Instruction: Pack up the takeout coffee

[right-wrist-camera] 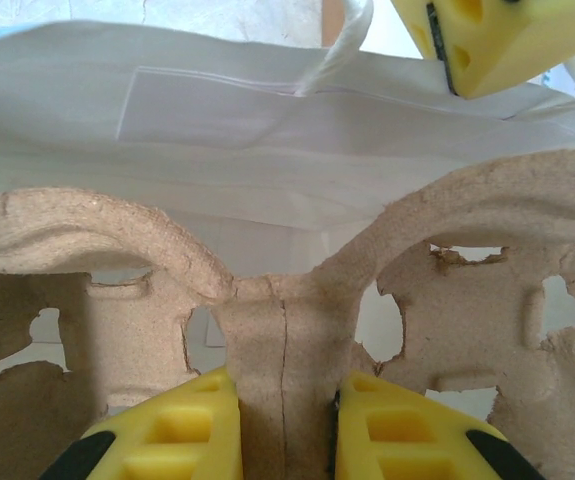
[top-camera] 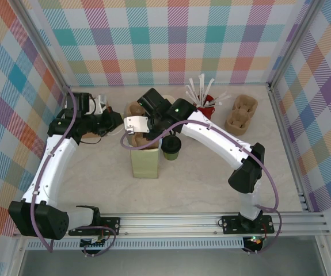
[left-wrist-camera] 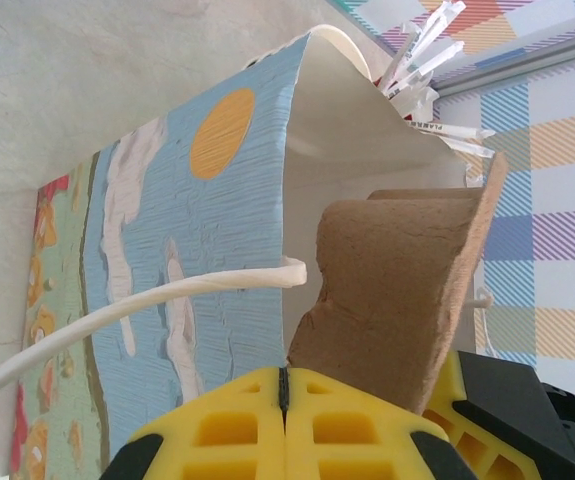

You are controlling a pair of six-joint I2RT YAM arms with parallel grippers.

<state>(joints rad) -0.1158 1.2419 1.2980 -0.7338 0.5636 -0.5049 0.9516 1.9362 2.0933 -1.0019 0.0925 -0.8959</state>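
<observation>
Insertion step: right gripper (right-wrist-camera: 285, 425), jaws clamped on the centre rib of the pulp carrier (right-wrist-camera: 447, 300), holds it in the mouth of the gift bag (top-camera: 145, 164). The left gripper (left-wrist-camera: 285, 400), jaws together, sits at the bag's rim. The takeout coffee (top-camera: 171, 147) stands on the table (top-camera: 211, 178) beside the bag. Next, probably: seat the carrier level, then release.

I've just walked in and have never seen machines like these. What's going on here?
Two robot arms are packing a paper gift bag. The right arm's fingers are clamped on the middle rib of a cardboard cup carrier, held at the bag's open mouth. The left arm's fingers are shut, seemingly pinching the bag's rim to steady it. The takeout coffee, green with a black lid, stands on the table right beside the bag, not yet packed.
</observation>
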